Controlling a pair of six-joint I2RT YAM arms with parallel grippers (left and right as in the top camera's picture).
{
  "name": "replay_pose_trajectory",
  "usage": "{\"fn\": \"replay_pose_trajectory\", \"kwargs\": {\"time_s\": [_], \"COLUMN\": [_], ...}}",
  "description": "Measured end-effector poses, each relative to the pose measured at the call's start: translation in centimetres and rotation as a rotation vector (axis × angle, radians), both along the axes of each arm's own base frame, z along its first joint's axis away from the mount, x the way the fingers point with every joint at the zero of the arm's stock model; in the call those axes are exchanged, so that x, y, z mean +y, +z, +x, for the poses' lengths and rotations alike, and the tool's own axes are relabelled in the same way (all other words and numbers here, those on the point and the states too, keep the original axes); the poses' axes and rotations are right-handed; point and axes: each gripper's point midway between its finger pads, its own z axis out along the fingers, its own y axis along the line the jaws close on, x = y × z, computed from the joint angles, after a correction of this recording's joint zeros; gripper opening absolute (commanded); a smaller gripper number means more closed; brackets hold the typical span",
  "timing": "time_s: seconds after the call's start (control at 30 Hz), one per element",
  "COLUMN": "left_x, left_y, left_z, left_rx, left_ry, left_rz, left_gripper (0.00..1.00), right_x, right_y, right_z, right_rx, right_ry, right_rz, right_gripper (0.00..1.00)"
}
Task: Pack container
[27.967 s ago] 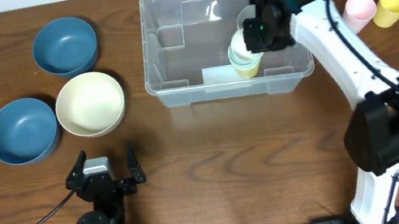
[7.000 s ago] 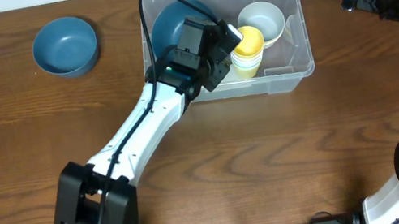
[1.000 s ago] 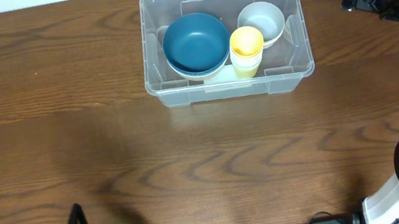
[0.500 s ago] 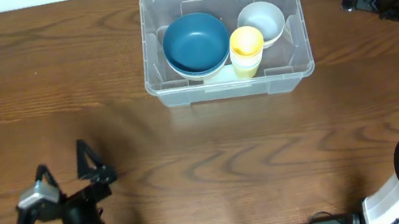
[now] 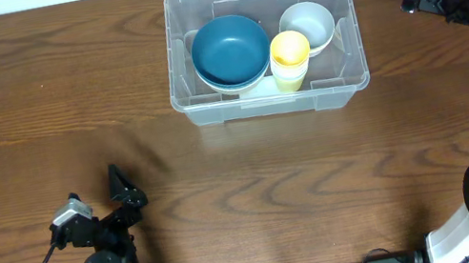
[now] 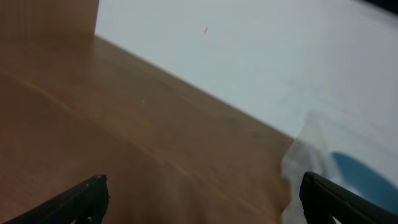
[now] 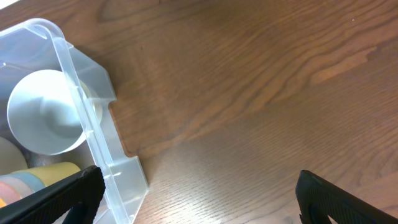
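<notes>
now, looks finished: container (image 5: 334, 90) sitting at the far middle of the table (image 5: 321, 184), holding a blue bowl (image 5: 227, 47), a yellow-topped cup stack (image 5: 288, 47) and a white bowl (image 5: 307, 24) close together. for the step in hand, simply park both arms cleanly. fold the left gripper (image 6: 202, 190) down by the near left edge, well apart from the container, fingers spread wide and empty. leave the right gripper (image 7: 199, 180) at the far right edge, just beside the container's end, likewise spread and gripping nothing. avoid sweeping low past the rim, risking a knock to the stack.

against the oldest frame: bowls gone from the table's left side, now nested inside; pink and yellow cups gone from the far right. against half a second back: left arm swung slightly rightward along the near edge, container, contents and right arm unmoved.
</notes>
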Motion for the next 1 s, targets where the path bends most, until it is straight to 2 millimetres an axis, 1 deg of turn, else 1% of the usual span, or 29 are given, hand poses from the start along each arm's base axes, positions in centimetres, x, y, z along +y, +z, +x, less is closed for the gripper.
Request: {"fn": "replay_pose_trajectory", "kwargs": {"time_s": [0.33, 1.0], "left_x": [-0.34, -0.37], "left_y": [-0.08, -0.1], "left_z": [0.02, 0.02], "left_rx": [0.022, 0.025], "left_ry": [-0.025, -0.028], "left_rz": [0.053, 0.06], "left_gripper": [0.98, 0.98], "right_x": [0.0, 0.0], "right_y": [0.0, 0.0], "right_z": [0.0, 0.0], "right_rx": [0.0, 0.0], "right_ry": [0.0, 0.0], "right_rz": [0.0, 0.0], "right_gripper": [0.99, 0.99]}}
